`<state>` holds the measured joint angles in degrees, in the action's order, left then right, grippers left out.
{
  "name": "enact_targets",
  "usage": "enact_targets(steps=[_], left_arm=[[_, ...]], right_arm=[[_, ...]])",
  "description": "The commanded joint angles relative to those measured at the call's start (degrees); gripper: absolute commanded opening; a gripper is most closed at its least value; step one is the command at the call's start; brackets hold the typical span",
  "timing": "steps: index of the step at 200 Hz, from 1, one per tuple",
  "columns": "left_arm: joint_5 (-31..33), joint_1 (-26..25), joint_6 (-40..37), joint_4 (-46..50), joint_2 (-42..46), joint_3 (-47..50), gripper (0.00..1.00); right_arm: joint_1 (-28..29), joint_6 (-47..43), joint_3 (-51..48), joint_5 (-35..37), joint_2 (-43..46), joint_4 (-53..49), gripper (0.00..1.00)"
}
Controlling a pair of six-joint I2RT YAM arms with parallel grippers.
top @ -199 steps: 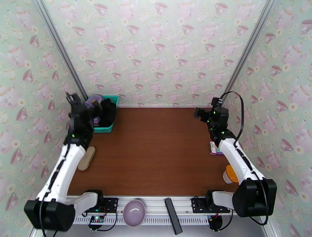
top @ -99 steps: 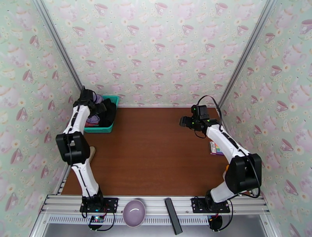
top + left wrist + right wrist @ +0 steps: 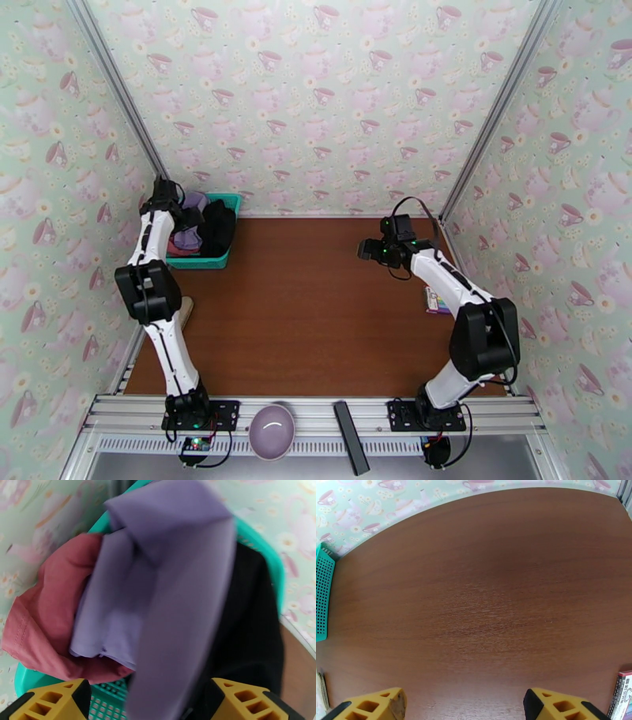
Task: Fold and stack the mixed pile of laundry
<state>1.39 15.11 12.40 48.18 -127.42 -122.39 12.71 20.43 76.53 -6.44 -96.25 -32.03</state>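
The left gripper (image 3: 148,687) hangs over the teal plastic mesh basket (image 3: 207,263), which sits at the far left corner of the brown wooden table (image 3: 316,316), close against the wall. Its 2 yellow fingers (image 3: 51,701) stand wide apart and grip nothing. A fold of the lavender-purple cloth (image 3: 170,590) runs down between them, and it does not appear to touch either one. All 3 garments of the laundry pile lie in the basket. The lavender-purple cloth is on top. The dusty-red top (image 3: 43,610) is bunched beneath it on the left of the wrist view, spilling over the basket's rim, and the black garment (image 3: 249,630) lies beneath it on the right. The right gripper (image 3: 463,695) hovers above bare table toward the far right, well apart from the basket, its jaws likewise spread wide with nothing between them. A small printed box (image 3: 433,301) lies at the table's right edge. A lavender bowl (image 3: 272,430) and a black bar (image 3: 350,436) rest on the metal rail (image 3: 316,412) between the 2 arm bases.
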Motion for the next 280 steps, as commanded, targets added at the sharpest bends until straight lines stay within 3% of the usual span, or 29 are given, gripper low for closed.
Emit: enact_targets(steps=[1,22,35,64,78,151,205,240,280], left_arm=[[-0.93,-0.02,-0.89,-1.17,-2.57,-1.67,0.81],[-2.63,0.0,-0.57,-3.25,-3.06,-0.55,0.75],[-3.79,-0.02,-0.37,-4.6,-3.07,0.28,0.67],[-5.54,0.1,0.06,-6.03,-2.81,0.66,0.17],[-5.43,0.1,0.33,-6.26,-1.84,0.88,0.0],[-6.1,-0.9,0.28,-1.75,13.03,-3.49,0.0],[-8.16,-8.06,-4.14,10.84,18.93,-18.04,0.0],[-4.52,-16.63,-7.35,17.13,20.21,-28.09,0.0],[-1.23,-25.11,-6.14,15.73,24.68,-24.79,0.0]], right_arm=[[0.98,0.84,3.14,-0.96,-1.65,-0.3,0.82],[1.69,0.58,4.51,-0.61,-2.86,-1.0,0.82],[2.05,0.49,5.17,-0.34,-3.52,-1.43,0.82],[2.67,0.23,6.5,0.25,-4.51,-2.38,0.82],[2.95,0.14,7.04,0.54,-4.7,-2.83,0.82],[4.56,-0.29,8.59,0.19,-3.23,-3.97,0.82],[6.21,-4.03,4.53,-9.97,2.44,2.41,0.83],[13.02,-13.05,4.2,-15.73,5.57,3.67,0.85],[24.36,-21.32,2.31,-18.36,8.38,8.39,0.9]])
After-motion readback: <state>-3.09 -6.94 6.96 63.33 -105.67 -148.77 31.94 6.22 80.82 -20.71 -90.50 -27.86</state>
